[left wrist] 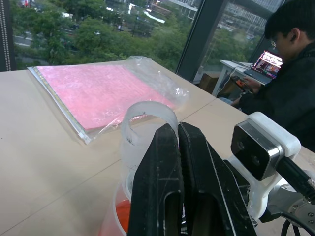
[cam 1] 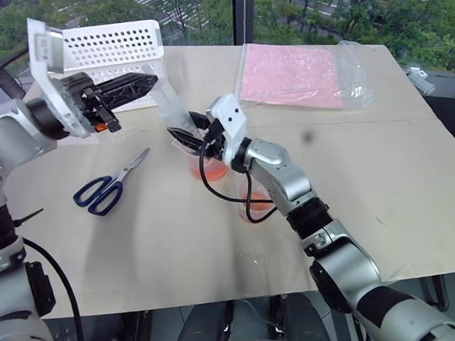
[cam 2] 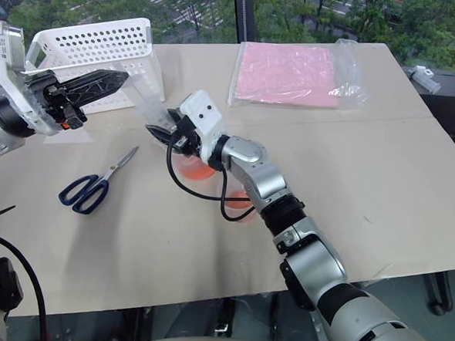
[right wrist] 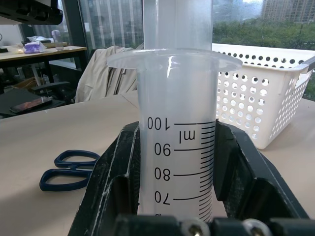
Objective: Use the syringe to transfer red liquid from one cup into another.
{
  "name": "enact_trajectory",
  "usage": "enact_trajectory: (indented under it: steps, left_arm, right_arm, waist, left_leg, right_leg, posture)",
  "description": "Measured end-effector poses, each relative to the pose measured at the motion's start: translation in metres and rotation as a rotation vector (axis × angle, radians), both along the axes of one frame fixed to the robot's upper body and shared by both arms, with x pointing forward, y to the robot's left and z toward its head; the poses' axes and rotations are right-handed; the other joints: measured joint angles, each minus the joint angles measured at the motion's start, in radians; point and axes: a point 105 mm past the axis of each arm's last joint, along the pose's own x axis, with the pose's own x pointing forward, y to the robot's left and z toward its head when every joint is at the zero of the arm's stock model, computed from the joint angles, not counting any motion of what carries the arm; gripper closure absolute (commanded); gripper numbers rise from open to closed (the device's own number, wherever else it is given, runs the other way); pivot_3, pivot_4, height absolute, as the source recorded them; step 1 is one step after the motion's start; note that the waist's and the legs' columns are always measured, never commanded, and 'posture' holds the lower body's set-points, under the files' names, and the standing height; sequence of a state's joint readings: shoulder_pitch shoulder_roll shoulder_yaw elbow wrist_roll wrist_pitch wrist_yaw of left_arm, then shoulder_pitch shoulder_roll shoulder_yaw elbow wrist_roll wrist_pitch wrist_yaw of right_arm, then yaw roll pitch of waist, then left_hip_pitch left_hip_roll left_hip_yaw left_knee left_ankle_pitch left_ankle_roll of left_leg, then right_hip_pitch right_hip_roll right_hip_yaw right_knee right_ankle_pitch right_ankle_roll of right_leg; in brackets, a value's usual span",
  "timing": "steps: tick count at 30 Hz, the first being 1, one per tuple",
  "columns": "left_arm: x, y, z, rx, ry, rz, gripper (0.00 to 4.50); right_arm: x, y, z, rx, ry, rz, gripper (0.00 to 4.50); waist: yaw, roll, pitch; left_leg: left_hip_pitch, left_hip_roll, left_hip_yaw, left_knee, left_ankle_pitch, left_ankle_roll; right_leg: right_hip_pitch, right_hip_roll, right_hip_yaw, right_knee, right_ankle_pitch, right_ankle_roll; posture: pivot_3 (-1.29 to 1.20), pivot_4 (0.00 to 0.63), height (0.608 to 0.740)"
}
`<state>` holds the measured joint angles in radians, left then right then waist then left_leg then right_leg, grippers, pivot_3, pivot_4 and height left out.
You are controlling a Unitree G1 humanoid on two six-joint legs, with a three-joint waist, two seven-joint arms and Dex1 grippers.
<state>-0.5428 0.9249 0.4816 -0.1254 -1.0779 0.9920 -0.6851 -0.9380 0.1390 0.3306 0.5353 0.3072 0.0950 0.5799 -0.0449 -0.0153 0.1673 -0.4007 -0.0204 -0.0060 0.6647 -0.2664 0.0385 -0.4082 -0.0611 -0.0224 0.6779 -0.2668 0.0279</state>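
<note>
Two grippers | right gripper (right wrist: 174, 196) clamped round syringe (right wrist: 177, 123) barrel, above measuring cup (cam 1: 210, 168) of red liquid (cam 1: 212, 171) | left gripper (cam 2: 117, 79) pinched on plunger top | small cup (cam 1: 254, 207) just beside measuring cup

even daylight from the windows behind the surface (cam 1: 350, 186); bright, no hard glare. shadows soft and faint, a pale one under the scissors (cam 1: 108, 183). clear bag (cam 1: 303, 75) shows mild sheen along its creases. head views sharp, slight bend at the edges. left wrist view: near tool (left wrist: 182, 184) soft, trees outside hazy. right wrist view: syringe (right wrist: 179, 147) scale crisp, room behind dim.
</note>
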Motion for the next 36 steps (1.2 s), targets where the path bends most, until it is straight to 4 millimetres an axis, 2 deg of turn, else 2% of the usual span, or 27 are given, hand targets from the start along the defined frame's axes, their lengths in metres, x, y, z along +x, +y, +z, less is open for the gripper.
enact_trajectory:
  steps: [2, 5, 8, 10, 15, 17, 18, 20, 24, 28, 31, 34, 36]
  left_arm:
    - [-0.001, 0.001, -0.002, 0.012, -0.001, 0.0, 4.5]
    - [-0.006, -0.001, -0.007, -0.011, 0.046, -0.039, 3.67]
    - [-0.013, 0.0, -0.004, -0.053, 0.073, -0.082, 2.37]
    - [-0.013, 0.009, 0.004, -0.05, 0.058, -0.046, 1.45]
    - [-0.023, 0.029, 0.026, -0.154, 0.059, -0.058, 1.42]
    - [-0.024, 0.041, 0.034, -0.2, 0.038, -0.031, 1.42]
    - [-0.022, 0.047, 0.034, -0.22, 0.037, -0.011, 1.42]
    - [-0.02, 0.054, 0.03, -0.24, 0.051, 0.015, 1.42]
    - [-0.017, 0.065, 0.024, -0.248, 0.052, 0.073, 1.42]
    - [-0.009, 0.064, 0.014, -0.274, 0.052, 0.092, 1.42]
    - [-0.002, 0.056, 0.007, -0.277, 0.07, 0.082, 1.42]
    - [0.003, 0.047, 0.009, -0.279, 0.056, 0.057, 1.42]
    - [0.01, 0.038, 0.01, -0.278, 0.038, 0.036, 1.42]
  right_arm:
    - [0.0, 0.0, 0.0, -0.002, -0.003, 0.0, 2.99]
    - [0.007, -0.006, 0.002, 0.024, 0.014, -0.033, 2.99]
    - [0.015, -0.014, 0.004, 0.053, 0.034, -0.074, 2.99]
    - [0.016, -0.015, 0.003, 0.056, 0.038, -0.078, 2.99]
    - [0.023, -0.021, 0.013, 0.081, 0.063, -0.115, 2.99]
    - [0.021, -0.021, 0.033, 0.117, 0.034, -0.112, 2.99]
    - [0.019, -0.022, 0.047, 0.151, 0.019, -0.111, 2.99]
    - [0.016, -0.024, 0.063, 0.196, 0.007, -0.105, 2.99]
    - [0.017, -0.028, 0.068, 0.226, 0.026, -0.113, 2.99]
    - [0.017, -0.03, 0.074, 0.253, 0.026, -0.122, 2.99]
    - [0.007, -0.037, 0.094, 0.311, -0.01, -0.099, 2.99]
    - [-0.01, -0.045, 0.12, 0.382, -0.054, -0.045, 2.99]
    - [-0.029, -0.057, 0.133, 0.412, -0.093, 0.024, 2.99]
  waist:
    - [0.0, 0.0, 0.0]
    - [0.001, 0.0, 0.0]
    - [0.002, -0.001, 0.0]
    - [0.0, -0.001, 0.001]
    - [0.001, -0.001, 0.001]
    - [0.0, -0.001, 0.001]
    - [0.0, -0.001, 0.001]
    - [0.001, -0.001, 0.001]
    - [0.001, -0.001, 0.001]
    - [0.003, -0.001, 0.001]
    - [0.003, -0.001, 0.001]
    - [0.003, -0.002, 0.001]
    - [0.006, -0.002, 0.001]
  left_leg:
    - [0.0, 0.0, 0.0, 0.0, 0.0, 0.0]
    - [0.0, 0.0, 0.0, 0.0, 0.0, 0.0]
    - [-0.001, 0.0, 0.0, 0.0, 0.0, 0.0]
    - [-0.001, 0.0, 0.0, 0.0, 0.0, 0.0]
    - [-0.001, 0.0, 0.0, 0.0, 0.0, 0.0]
    - [-0.001, 0.0, 0.0, 0.0, 0.0, 0.0]
    - [-0.001, 0.0, 0.0, 0.0, 0.0, 0.0]
    - [-0.001, 0.0, 0.0, 0.0, 0.0, 0.0]
    - [-0.001, 0.0, 0.0, 0.0, 0.0, 0.0]
    - [-0.002, 0.0, 0.0, 0.0, 0.0, 0.0]
    - [-0.008, 0.0, -0.001, 0.001, 0.0, 0.0]
    - [-0.015, 0.0, -0.002, 0.003, 0.0, 0.0]
    - [-0.015, 0.0, -0.003, 0.004, 0.0, 0.0]
  right_leg:
    - [0.0, 0.0, 0.0, 0.0, 0.0, 0.0]
    - [0.0, 0.0, 0.0, 0.0, 0.0, 0.0]
    - [0.0, 0.0, 0.0, 0.0, 0.0, 0.0]
    - [0.0, 0.0, 0.0, 0.0, 0.0, 0.0]
    - [-0.001, 0.0, 0.0, 0.0, 0.0, 0.0]
    - [-0.001, 0.0, 0.0, 0.0, 0.0, 0.0]
    - [-0.001, 0.0, 0.0, 0.0, 0.0, 0.0]
    - [-0.001, 0.0, -0.001, 0.0, 0.0, 0.0]
    - [-0.001, -0.001, 0.0, 0.0, 0.0, 0.0]
    - [-0.002, -0.001, 0.0, 0.0, 0.0, 0.0]
    - [-0.007, -0.001, -0.001, 0.0, 0.0, 0.0]
    - [-0.012, -0.001, -0.003, 0.001, 0.0, 0.0]
    - [-0.011, -0.001, -0.004, 0.0, 0.0, 0.0]
  posture:
    - [0.0, 0.15, 0.74]
    - [0.0, 0.15, 0.74]
    - [0.0, 0.15, 0.74]
    - [0.0, 0.15, 0.74]
    - [0.0, 0.15, 0.74]
    - [0.0, 0.15, 0.74]
    - [0.0, 0.15, 0.74]
    - [0.0, 0.15, 0.74]
    - [0.0, 0.15, 0.74]
    - [0.0, 0.15, 0.74]
    - [0.0, 0.15, 0.74]
    - [0.0, 0.15, 0.74]
    - [0.0, 0.15, 0.74]
